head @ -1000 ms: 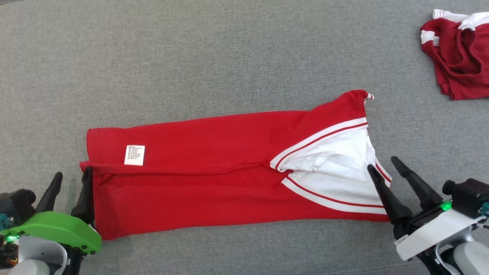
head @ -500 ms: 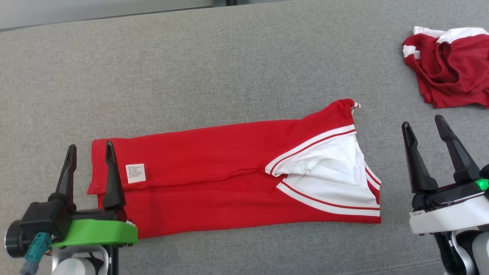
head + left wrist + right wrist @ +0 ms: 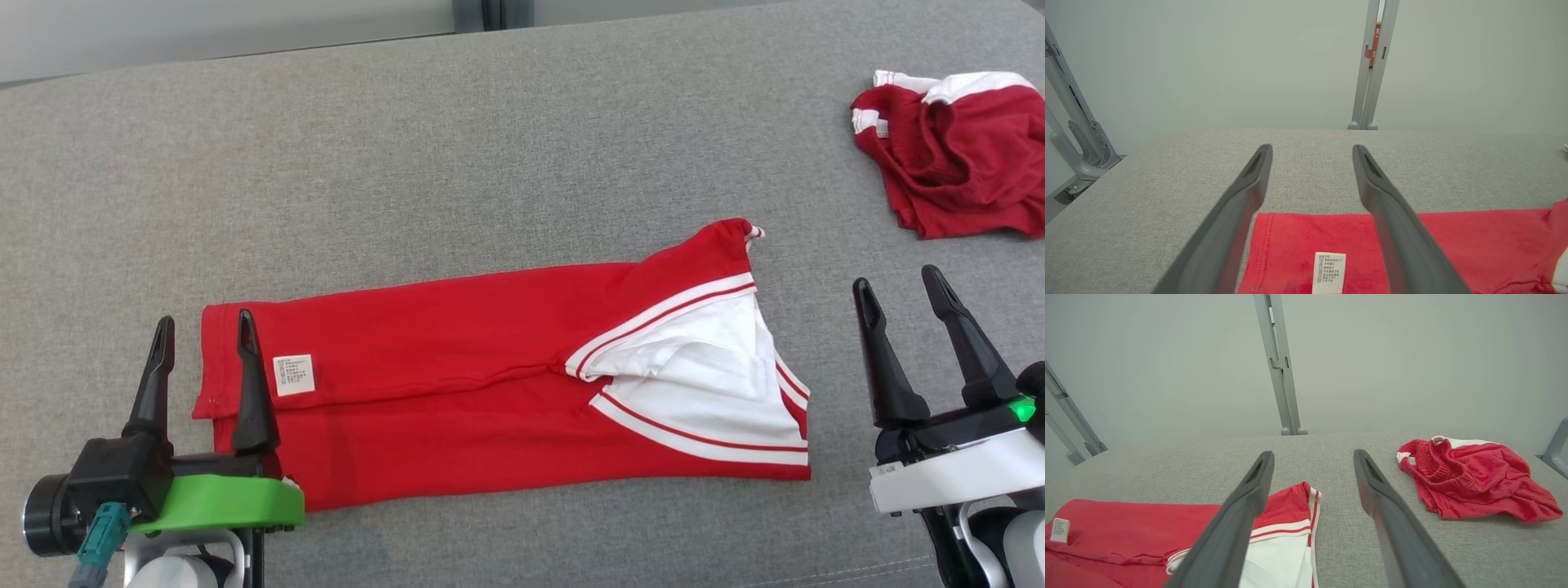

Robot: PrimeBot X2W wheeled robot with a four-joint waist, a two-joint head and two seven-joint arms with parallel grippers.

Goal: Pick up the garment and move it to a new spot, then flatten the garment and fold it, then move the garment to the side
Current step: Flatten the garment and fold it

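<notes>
Nearest the robot, the left gripper (image 3: 204, 318) sits at the lower left with its two dark fingers spread wide and nothing between them. In the head view one finger crosses in front of the left end of the garment (image 3: 457, 392), the other stands just off it over bare cloth. The right gripper (image 3: 895, 278) is at the lower right, also spread wide and empty, beside the garment's right end and apart from it. Between them the garment, a red piece folded lengthwise, lies flat on the grey table (image 3: 490, 147) as a long band running left to right. A small white label (image 3: 293, 375) sits near its left end, and at its right end white panels edged with red and white stripes are turned open. Farther back on the right, well apart from it, a second red garment (image 3: 955, 163) with white trim lies crumpled. Beyond the table's far edge stand a pale wall and a grey metal post (image 3: 1280, 363).
</notes>
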